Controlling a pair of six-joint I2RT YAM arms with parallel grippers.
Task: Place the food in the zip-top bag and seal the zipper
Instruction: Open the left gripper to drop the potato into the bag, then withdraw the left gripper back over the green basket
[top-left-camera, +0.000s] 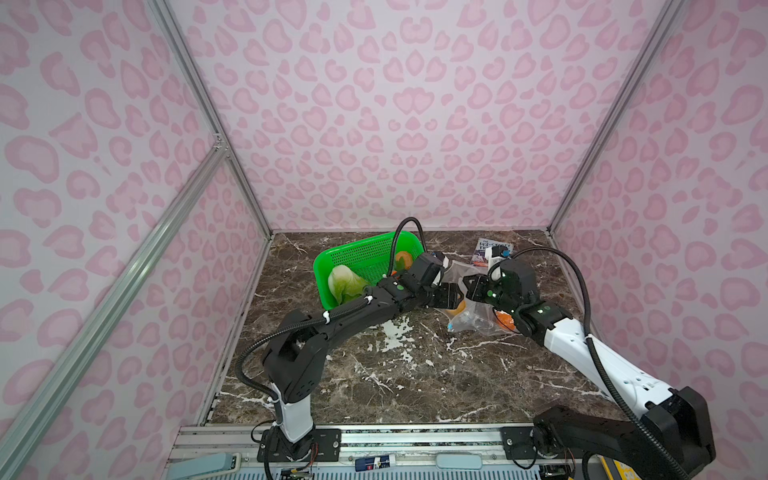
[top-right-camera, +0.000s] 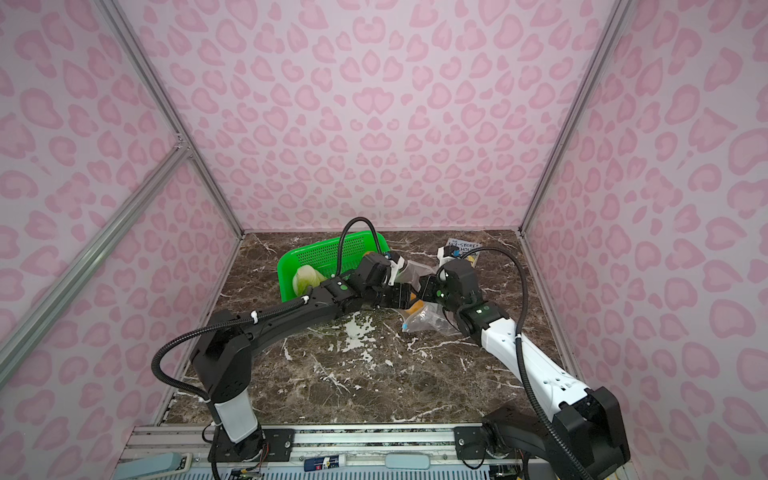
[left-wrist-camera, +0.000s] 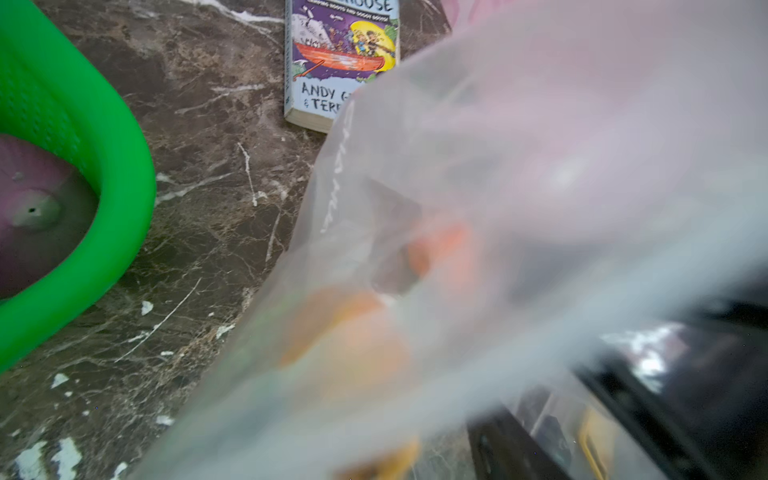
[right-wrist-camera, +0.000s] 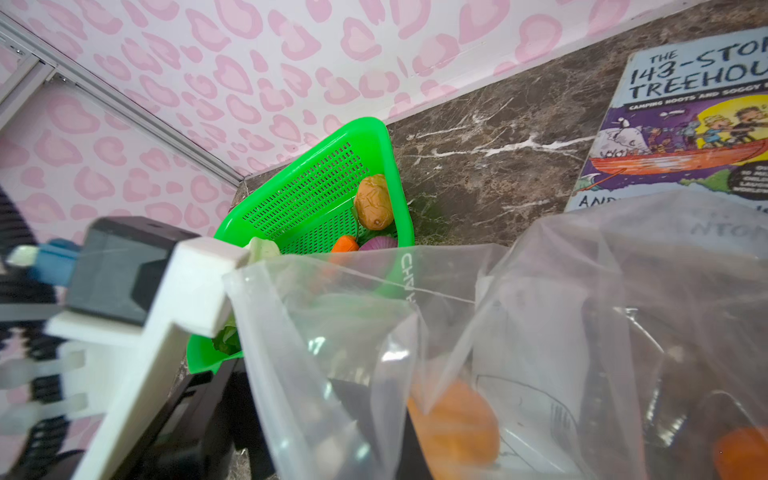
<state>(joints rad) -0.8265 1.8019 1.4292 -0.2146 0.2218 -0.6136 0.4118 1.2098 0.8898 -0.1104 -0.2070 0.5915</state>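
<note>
The clear zip-top bag lies right of centre with its mouth lifted, and its blue zipper slider rests near the table. My right gripper is shut on the bag's raised edge. My left gripper is at the bag's mouth above an orange piece; bag film covers its jaws in the left wrist view. Orange food shows through the film inside the bag. In the green basket lie a potato, carrot, purple onion and cabbage.
A paperback book lies flat at the back right, just behind the bag, also in the right wrist view. The green basket stands tilted at the back left of the marble table. Pink patterned walls close in three sides.
</note>
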